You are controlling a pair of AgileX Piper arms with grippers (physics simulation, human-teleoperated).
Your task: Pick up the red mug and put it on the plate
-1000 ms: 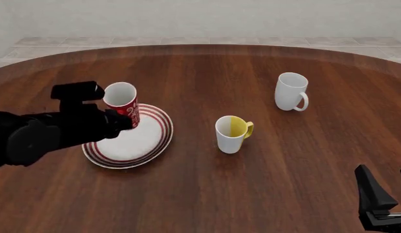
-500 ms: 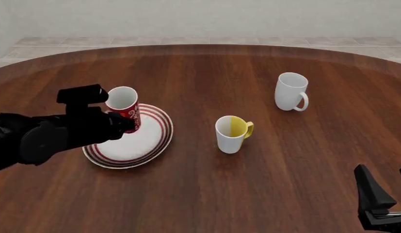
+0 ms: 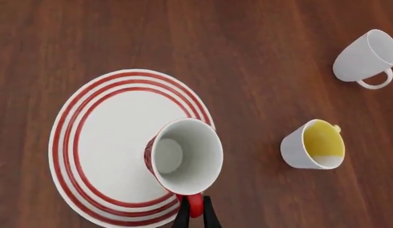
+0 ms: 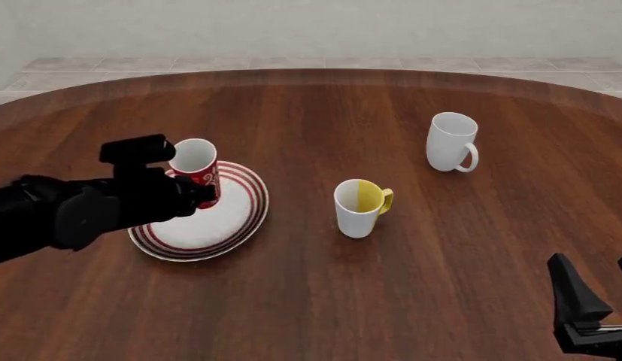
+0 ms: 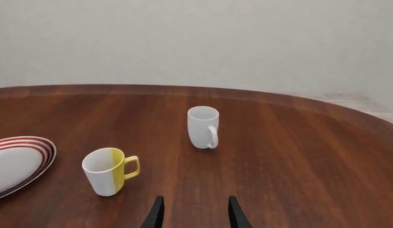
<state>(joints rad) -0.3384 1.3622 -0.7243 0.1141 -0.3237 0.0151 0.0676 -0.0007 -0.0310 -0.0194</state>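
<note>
The round dark wooden desk (image 4: 321, 301) lies under my arms. My left end effector (image 3: 195, 216), at nine o'clock, pinches the handle of the tall red patterned mug (image 4: 196, 171) over the round red-ringed white plate (image 4: 235, 214). Releasing it tilted risks toppling. My right end effector (image 5: 193, 213) idles, spread apart.

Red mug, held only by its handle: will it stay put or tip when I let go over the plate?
The red mug is tall and narrow, so it probably tips easily if released tilted. The left gripper pinches only the handle, so it may swing. It looks rigid and glazed, likely slippery on the plate.
</note>
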